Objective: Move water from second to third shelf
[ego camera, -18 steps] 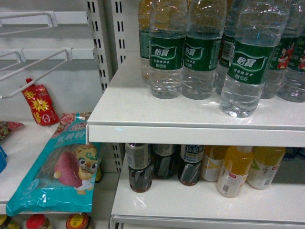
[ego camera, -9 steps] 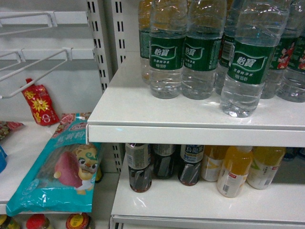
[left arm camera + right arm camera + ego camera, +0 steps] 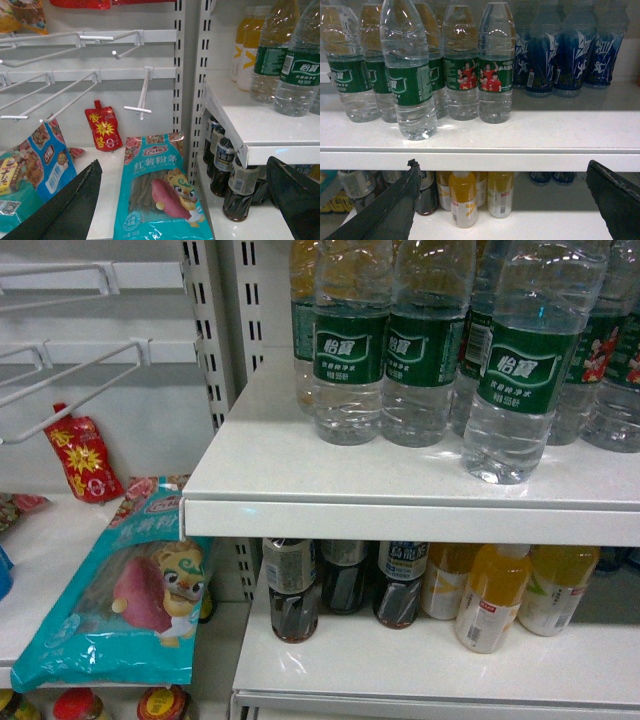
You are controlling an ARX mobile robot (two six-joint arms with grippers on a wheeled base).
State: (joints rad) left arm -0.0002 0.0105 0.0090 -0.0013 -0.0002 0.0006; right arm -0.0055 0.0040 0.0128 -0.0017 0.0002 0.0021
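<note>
Water point(image 3: 510, 390): front bottle, upper shelf point(image 3: 300, 475), at two o'clock in our head view, forward of its row. Right gripper point(image 3: 505, 200): spread wide, empty, just below the shelf edge. Left gripper point(image 3: 185, 205): wide, empty. We advise grasping at the label, squarely.

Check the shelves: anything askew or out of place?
One water bottle stands forward of its row, nearer the shelf edge than the other water bottles. On the left bay, a teal snack bag lies slanted with a corner overhanging its shelf. No spills or damage visible.
</note>
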